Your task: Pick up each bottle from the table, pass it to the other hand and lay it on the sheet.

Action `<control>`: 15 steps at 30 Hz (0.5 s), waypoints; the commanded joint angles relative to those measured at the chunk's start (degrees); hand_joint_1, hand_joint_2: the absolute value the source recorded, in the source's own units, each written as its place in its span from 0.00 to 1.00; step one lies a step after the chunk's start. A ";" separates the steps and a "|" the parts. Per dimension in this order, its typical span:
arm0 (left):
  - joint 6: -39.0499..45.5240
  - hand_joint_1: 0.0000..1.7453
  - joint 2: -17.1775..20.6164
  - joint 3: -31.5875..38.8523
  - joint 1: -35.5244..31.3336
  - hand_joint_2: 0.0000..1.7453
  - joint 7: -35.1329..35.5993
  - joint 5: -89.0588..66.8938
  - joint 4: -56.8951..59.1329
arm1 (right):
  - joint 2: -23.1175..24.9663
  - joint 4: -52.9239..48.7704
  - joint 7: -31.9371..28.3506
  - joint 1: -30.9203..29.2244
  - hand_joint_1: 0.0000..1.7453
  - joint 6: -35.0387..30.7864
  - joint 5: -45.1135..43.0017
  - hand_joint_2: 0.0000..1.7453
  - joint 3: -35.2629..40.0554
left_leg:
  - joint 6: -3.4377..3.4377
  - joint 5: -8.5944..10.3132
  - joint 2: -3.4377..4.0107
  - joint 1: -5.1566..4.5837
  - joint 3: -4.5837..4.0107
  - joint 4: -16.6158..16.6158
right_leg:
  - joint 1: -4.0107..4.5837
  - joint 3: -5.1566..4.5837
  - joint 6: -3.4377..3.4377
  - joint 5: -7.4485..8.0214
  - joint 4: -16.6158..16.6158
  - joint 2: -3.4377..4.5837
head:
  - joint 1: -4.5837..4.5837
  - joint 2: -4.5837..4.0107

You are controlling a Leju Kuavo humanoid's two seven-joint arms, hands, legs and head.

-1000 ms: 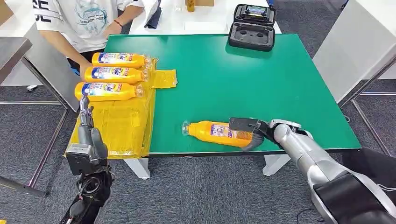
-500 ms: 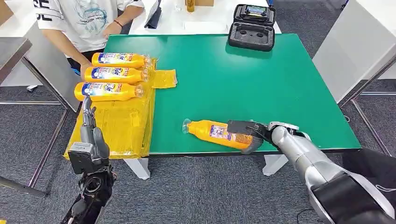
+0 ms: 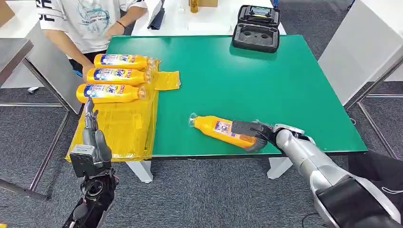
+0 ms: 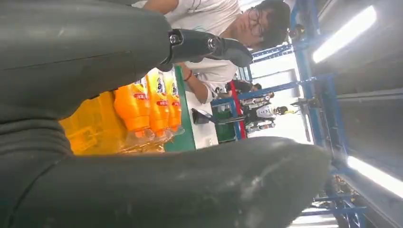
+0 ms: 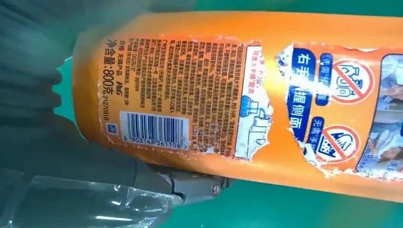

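**Right hand on the bottle at the table's near edge**

The right hand (image 3: pixel 254 134) grips the base end of the orange bottle (image 3: pixel 216 128) lying on the green table (image 3: pixel 266 80). The left hand (image 3: pixel 91 128) hovers with fingers apart, holding nothing, beside the yellow sheet (image 3: pixel 126 128), where three bottles (image 3: pixel 114 76) lie.

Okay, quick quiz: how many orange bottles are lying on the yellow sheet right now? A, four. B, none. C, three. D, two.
C: three orange bottles lie side by side at the far end of the yellow sheet, while a fourth bottle is off it on the green table, gripped by the right hand.
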 commanded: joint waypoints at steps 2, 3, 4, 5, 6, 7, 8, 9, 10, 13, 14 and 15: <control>-0.69 0.00 -0.32 -1.23 -2.07 0.00 0.15 0.07 4.53 | -0.26 2.70 -0.20 1.76 0.99 -0.15 0.16 1.00 1.44 | -0.11 -0.03 -0.12 0.10 0.16 -0.06 | 0.10 0.23 -0.11 -0.04 -0.11 -0.13 | 0.00 0.00; -0.81 0.00 -0.30 -1.23 -2.07 0.00 0.15 -0.04 4.62 | -0.48 2.54 -0.31 1.95 0.98 -0.03 0.11 1.00 1.36 | -0.07 -0.01 -0.09 0.06 0.10 -0.05 | 0.06 0.15 -0.06 -0.03 -0.08 -0.09 | 0.02 0.00; -0.81 0.00 -0.30 -1.23 -2.07 0.00 0.15 -0.04 4.62 | -0.48 2.54 -0.31 1.95 1.00 -0.03 0.11 1.00 1.36 | -0.07 -0.01 -0.10 0.06 0.11 -0.05 | 0.06 0.16 -0.06 -0.03 -0.08 -0.11 | 0.00 0.00; -0.89 0.00 -0.26 -1.31 -2.03 0.00 0.15 -0.08 4.65 | -0.70 2.57 -0.30 1.91 0.99 -0.12 0.11 1.00 1.31 | -0.12 -0.02 -0.14 0.11 0.19 -0.07 | 0.11 0.26 -0.11 -0.05 -0.13 -0.15 | 0.02 0.00; -0.81 0.00 -0.12 -1.23 -1.93 0.00 0.15 -0.10 4.54 | -0.61 2.26 -0.68 1.89 0.99 -0.74 -0.33 1.00 0.76 | -0.10 -0.01 -0.13 0.09 0.15 -0.05 | 0.09 0.21 -0.09 -0.04 -0.11 -0.14 | 0.02 0.00; -0.81 0.00 -0.12 -1.23 -1.93 0.00 0.15 -0.10 4.54 | -0.61 2.26 -0.68 1.89 0.99 -0.74 -0.33 1.00 0.76 | -0.09 -0.01 -0.11 0.08 0.12 -0.04 | 0.08 0.17 -0.08 -0.03 -0.09 -0.12 | 0.00 0.00; -0.83 0.00 -0.06 -1.21 -1.88 0.00 0.15 -0.08 4.47 | -0.64 2.24 -0.63 1.63 0.99 -0.48 -0.34 1.00 0.75 | -0.12 -0.01 -0.14 0.10 0.17 -0.06 | 0.10 0.23 -0.11 -0.04 -0.12 -0.15 | 0.02 0.00; -0.83 0.00 -0.06 -1.21 -1.88 0.00 0.15 -0.08 4.47 | -0.64 2.24 -0.63 1.63 0.99 -0.48 -0.34 1.00 0.75 | -0.09 -0.01 -0.10 0.09 0.11 -0.03 | 0.08 0.16 -0.08 -0.02 -0.09 -0.11 | 0.02 0.00; -0.83 0.00 -0.06 -1.21 -1.88 0.00 0.15 -0.08 4.47 | -0.64 2.24 -0.63 1.63 0.99 -0.48 -0.34 1.00 0.75 | -0.07 -0.01 -0.09 0.06 0.09 -0.03 | 0.05 0.13 -0.06 -0.02 -0.07 -0.09 | 0.02 0.00; -0.83 0.00 -0.06 -1.21 -1.88 0.00 0.15 -0.08 4.47 | -0.64 2.24 -0.63 1.63 0.99 -0.48 -0.34 1.00 0.75 | -0.09 -0.01 -0.09 0.07 0.10 -0.03 | 0.07 0.15 -0.08 -0.02 -0.08 -0.09 | 0.02 0.00; -0.83 0.00 -0.06 -1.21 -1.88 0.00 0.15 -0.08 4.47 | -0.64 2.24 -0.63 1.63 1.00 -0.48 -0.34 1.00 0.75 | -0.06 -0.01 -0.08 0.05 0.08 -0.02 | 0.05 0.12 -0.05 -0.02 -0.06 -0.08 | 0.00 0.00; -0.71 0.00 -0.08 -1.00 -1.63 0.00 0.15 0.09 4.15 | -0.53 1.81 -1.40 1.65 1.00 -1.60 -0.91 1.00 0.01 | -0.10 -0.01 -0.11 0.08 0.14 -0.05 | 0.08 0.20 -0.09 -0.03 -0.11 -0.12 | 0.02 0.00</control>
